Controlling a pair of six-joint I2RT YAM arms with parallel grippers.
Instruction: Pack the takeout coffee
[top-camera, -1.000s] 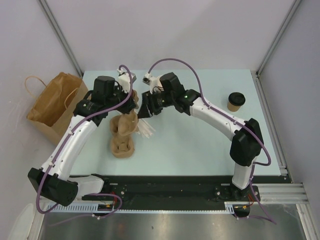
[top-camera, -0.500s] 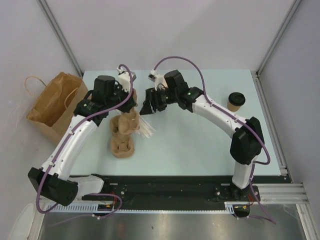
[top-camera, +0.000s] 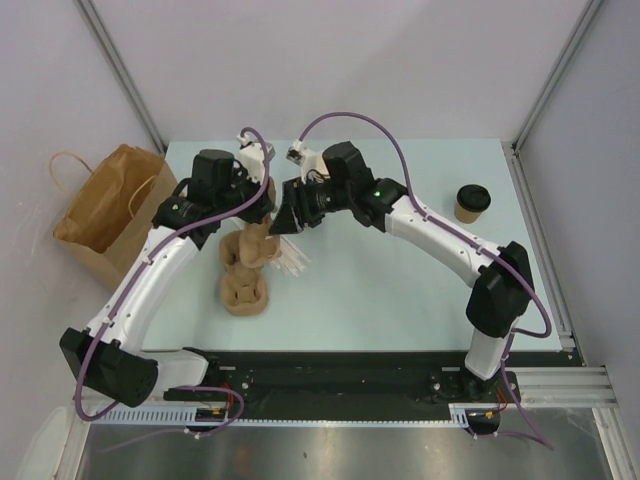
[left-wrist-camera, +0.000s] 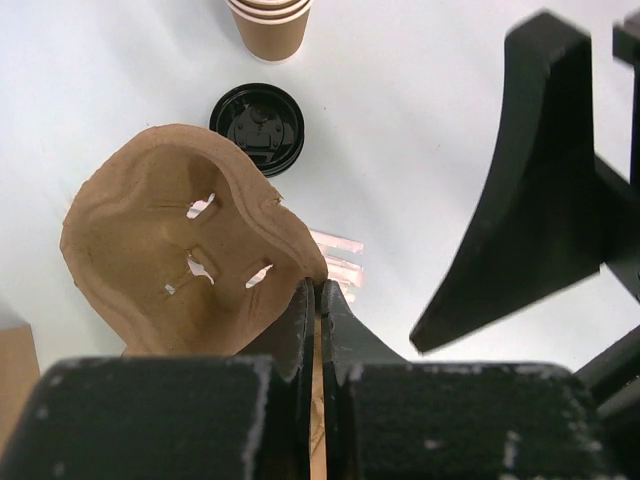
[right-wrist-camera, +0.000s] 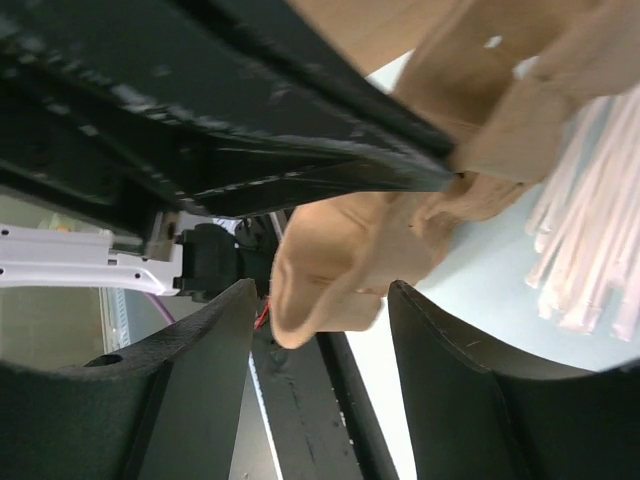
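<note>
Top external view: what is laid out, from the largest thing down?

— The table (top-camera: 400, 290) is seen first, with the paper bag (top-camera: 105, 215) stood open just beside its left edge, toward the far left corner. Two tan pulp carriers are found in the table's left half, midway between the near and far edges. They are nested, and the upper one is being lifted off the lower.

— And the takeout coffee?

— One lidded cup, the takeout coffee (top-camera: 472, 202), is stood upright near the right edge, toward the far right corner, well apart from carriers and bag. On the left wrist view a stack of lidless cups (left-wrist-camera: 270, 22), a loose black lid (left-wrist-camera: 258, 128) and some pale sticks (left-wrist-camera: 335, 258) are shown near the carriers.

— How are the grippers set?

— The left gripper (left-wrist-camera: 318, 300) is closed tight on the upper carrier's rim, and that end is held lifted. The right gripper (right-wrist-camera: 320, 290) is held partly open, with a lobe of the upper carrier between its fingers. Contact cannot be confirmed.

— How far along is the packing judged to be?

— Barely begun. Nothing is seen inside the bag, and no cup is seated in either carrier. A carrier has to be readied, the coffee set into it, and the load placed in the bag.
</note>
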